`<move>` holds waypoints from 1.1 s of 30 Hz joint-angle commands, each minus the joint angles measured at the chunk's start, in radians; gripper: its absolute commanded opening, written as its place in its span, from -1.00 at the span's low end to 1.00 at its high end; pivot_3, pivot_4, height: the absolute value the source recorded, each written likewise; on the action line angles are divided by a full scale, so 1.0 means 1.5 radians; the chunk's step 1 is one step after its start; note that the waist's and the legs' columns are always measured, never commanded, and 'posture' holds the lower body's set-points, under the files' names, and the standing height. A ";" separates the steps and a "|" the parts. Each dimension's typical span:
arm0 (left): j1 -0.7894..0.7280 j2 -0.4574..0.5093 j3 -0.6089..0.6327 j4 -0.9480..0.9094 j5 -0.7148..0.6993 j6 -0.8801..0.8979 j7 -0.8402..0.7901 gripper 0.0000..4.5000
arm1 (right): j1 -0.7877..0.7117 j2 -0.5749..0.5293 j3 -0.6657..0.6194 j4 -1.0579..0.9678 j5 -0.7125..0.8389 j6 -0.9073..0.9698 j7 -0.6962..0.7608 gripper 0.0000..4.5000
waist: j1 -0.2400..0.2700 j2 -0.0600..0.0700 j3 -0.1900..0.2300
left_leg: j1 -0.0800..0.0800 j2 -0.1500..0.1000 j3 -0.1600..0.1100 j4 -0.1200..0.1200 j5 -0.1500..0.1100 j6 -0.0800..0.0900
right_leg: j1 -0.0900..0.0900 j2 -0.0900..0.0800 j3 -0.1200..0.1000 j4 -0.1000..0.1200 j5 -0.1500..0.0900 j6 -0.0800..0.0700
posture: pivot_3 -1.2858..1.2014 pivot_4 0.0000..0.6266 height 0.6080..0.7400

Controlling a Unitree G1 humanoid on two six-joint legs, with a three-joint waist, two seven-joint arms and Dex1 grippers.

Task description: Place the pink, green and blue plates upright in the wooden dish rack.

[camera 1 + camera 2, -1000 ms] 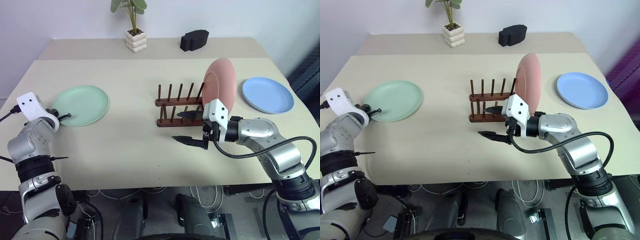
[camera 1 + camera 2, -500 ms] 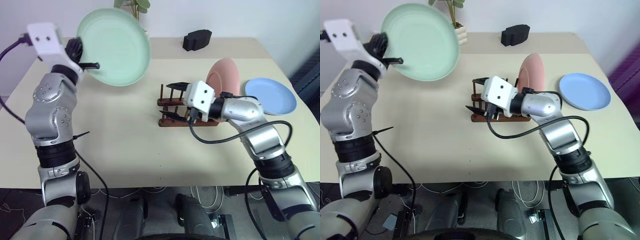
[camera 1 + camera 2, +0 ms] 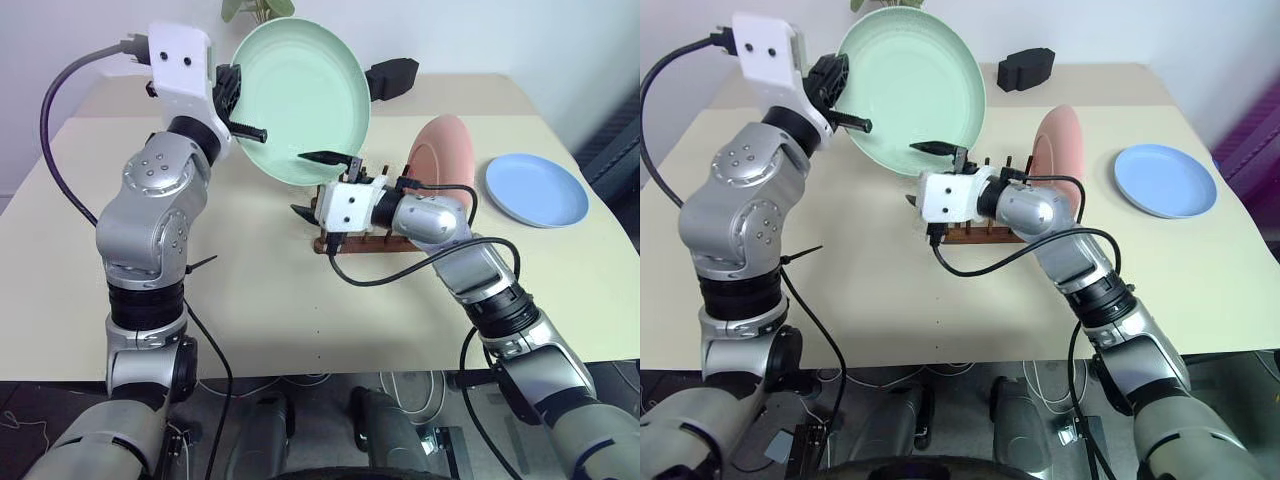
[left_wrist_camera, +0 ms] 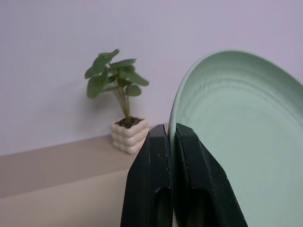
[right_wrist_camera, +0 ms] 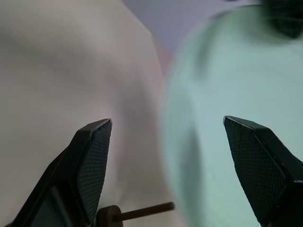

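Green plate point(image 3: 300, 98): pale mint, round, glossy, held upright, rim pinched by left fingers point(image 4: 189, 189); right fingers point(image 5: 255, 161) spread.

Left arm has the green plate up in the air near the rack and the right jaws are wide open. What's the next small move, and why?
Probably close the right gripper in on the green plate's lower edge. The left gripper pinches only its rim, holding it tilted above the wooden dish rack, where the pink plate stands upright, and the right fingers already straddle that edge.
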 commanded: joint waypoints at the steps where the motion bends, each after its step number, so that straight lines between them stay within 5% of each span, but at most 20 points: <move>1: -0.021 -0.002 0.018 -0.042 -0.012 0.016 -0.002 -1.00 | -0.004 0.007 -0.006 0.002 -0.018 -0.029 -0.014 0.46 | 0.000 0.000 0.000 | 0.000 0.000 0.000 0.000 0.000 0.000 | 0.000 0.000 0.000 0.000 0.000 0.000 | 0.03 -0.52 0.94; 8: -0.017 -0.005 0.027 -0.052 -0.017 0.036 -0.002 -1.00 | 0.003 0.018 -0.012 0.007 -0.030 -0.039 -0.023 -0.97 | -0.001 0.000 0.000 | 0.000 0.000 0.000 0.000 0.000 0.000 | 0.000 0.000 0.000 0.000 0.000 0.000 | 0.03 -0.52 0.94; 13: -0.017 -0.024 0.047 -0.050 -0.034 0.034 -0.003 -1.00 | 0.002 0.017 -0.015 0.013 -0.045 -0.051 -0.033 -0.97 | 0.000 0.000 0.000 | 0.000 0.000 0.000 0.000 0.000 0.000 | 0.000 0.000 0.000 0.000 0.000 0.000 | 0.03 -0.52 0.94; 17: -0.015 -0.049 0.081 -0.054 -0.062 0.020 -0.005 -0.39 | 0.002 0.015 -0.020 0.017 -0.055 -0.061 -0.041 -1.00 | 0.000 0.000 0.000 | 0.000 0.000 0.000 0.000 0.000 0.000 | 0.000 0.000 0.000 0.000 0.000 0.000 | 0.03 -0.52 0.94; 23: -0.035 -0.062 0.162 -0.045 -0.102 -0.043 0.016 0.98 | 0.000 0.016 -0.027 0.018 -0.055 -0.073 -0.042 -1.00 | -0.001 0.000 0.000 | 0.000 0.000 0.000 0.000 0.000 0.000 | 0.000 0.000 0.000 0.000 0.000 0.000 | 0.03 -0.52 0.94; 33: 0.043 0.069 0.247 0.004 -0.111 -0.131 -0.050 0.98 | -0.020 0.057 -0.137 -0.067 0.160 0.032 0.012 -1.00 | 0.001 0.000 0.000 | 0.000 0.000 0.000 0.000 0.000 -0.001 | 0.000 0.000 0.000 0.000 0.000 0.000 | 0.03 -0.52 0.94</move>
